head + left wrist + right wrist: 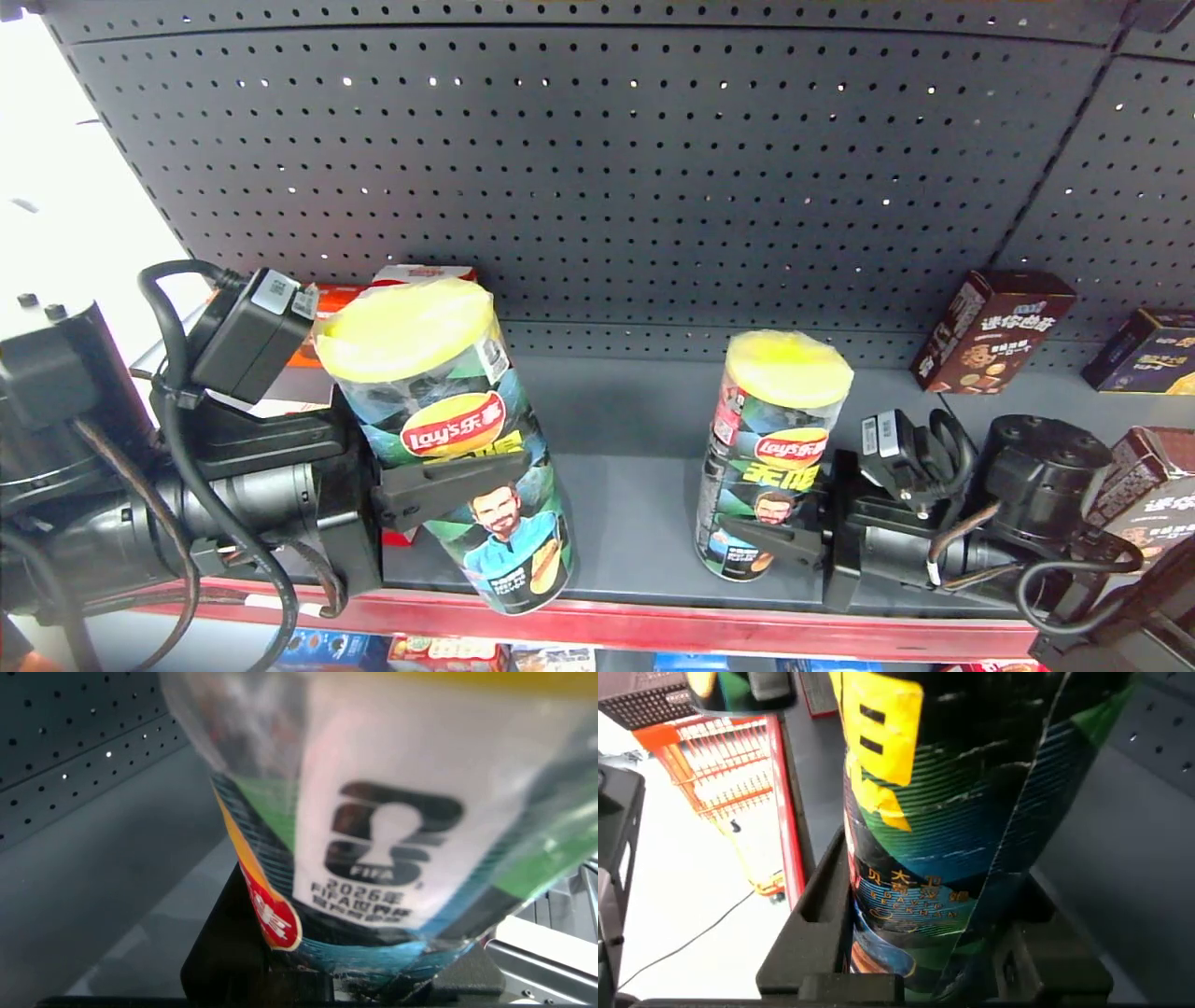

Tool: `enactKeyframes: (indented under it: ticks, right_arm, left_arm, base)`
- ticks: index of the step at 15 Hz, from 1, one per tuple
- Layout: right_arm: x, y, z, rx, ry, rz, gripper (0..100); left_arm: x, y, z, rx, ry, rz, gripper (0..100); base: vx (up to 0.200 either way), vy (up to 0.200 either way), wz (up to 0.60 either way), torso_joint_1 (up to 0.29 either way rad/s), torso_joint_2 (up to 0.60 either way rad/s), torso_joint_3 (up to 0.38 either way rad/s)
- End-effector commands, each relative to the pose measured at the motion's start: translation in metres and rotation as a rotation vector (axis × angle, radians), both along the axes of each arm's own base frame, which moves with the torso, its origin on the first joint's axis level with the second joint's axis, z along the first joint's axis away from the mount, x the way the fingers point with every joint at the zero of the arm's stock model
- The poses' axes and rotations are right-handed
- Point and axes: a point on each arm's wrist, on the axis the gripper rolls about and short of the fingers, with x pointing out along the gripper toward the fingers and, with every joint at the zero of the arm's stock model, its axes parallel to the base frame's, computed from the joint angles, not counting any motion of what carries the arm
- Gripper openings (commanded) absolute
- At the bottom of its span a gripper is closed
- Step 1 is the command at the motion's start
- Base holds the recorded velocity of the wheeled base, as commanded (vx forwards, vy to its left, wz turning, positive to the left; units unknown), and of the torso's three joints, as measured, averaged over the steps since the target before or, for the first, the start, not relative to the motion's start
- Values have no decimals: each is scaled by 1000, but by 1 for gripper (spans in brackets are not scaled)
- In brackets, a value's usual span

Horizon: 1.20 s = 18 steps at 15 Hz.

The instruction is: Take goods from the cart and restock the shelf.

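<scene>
The left gripper (462, 485) had its fingers closed on the middle of the left chip can (434, 401). This can was tilted, with its base at the red front edge of the shelf (635, 485). To the right, the right gripper (761, 546) was clamped low on the right chip can (782, 434), which stood upright on the shelf. A brown box (990, 331) leaned against the back panel at far right.

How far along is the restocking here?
Done: both cans are at the shelf. In hand: the left gripper clamps the left can, tilted at the shelf's front edge; the right gripper clamps the right can, upright, seemingly on it. Left: seat the left can, release both.
</scene>
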Motion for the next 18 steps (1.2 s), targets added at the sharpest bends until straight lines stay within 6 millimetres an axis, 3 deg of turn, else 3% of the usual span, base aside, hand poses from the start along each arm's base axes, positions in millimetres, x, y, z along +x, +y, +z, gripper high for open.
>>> enactKeyframes:
  ticks: [1,3,4,11,17,18]
  right_arm:
    - [7,4,-12,-16,31,4,0]
    - [7,5,-13,-19,34,5,0]
    - [7,4,-13,-19,34,1,100]
    - [-1,-15,5,4,-15,-53,100]
    - [-31,-51,30,35,-68,-142,100]
    - [-46,-57,38,58,-77,-146,100]
  left_arm:
    - [0,0,-2,2,4,1,0]
    - [-1,1,-4,4,8,1,0]
    - [-1,1,-4,4,8,1,0]
    - [-8,4,-4,3,7,1,0]
    - [-10,4,-3,1,1,-2,0]
    - [-10,4,-2,-1,-2,-4,0]
  base:
    - [0,0,0,0,0,0]
    - [0,0,0,0,0,0]
    - [0,0,0,0,0,0]
    - [0,0,0,0,0,0]
    - [0,0,0,0,0,0]
    - [0,0,0,0,0,0]
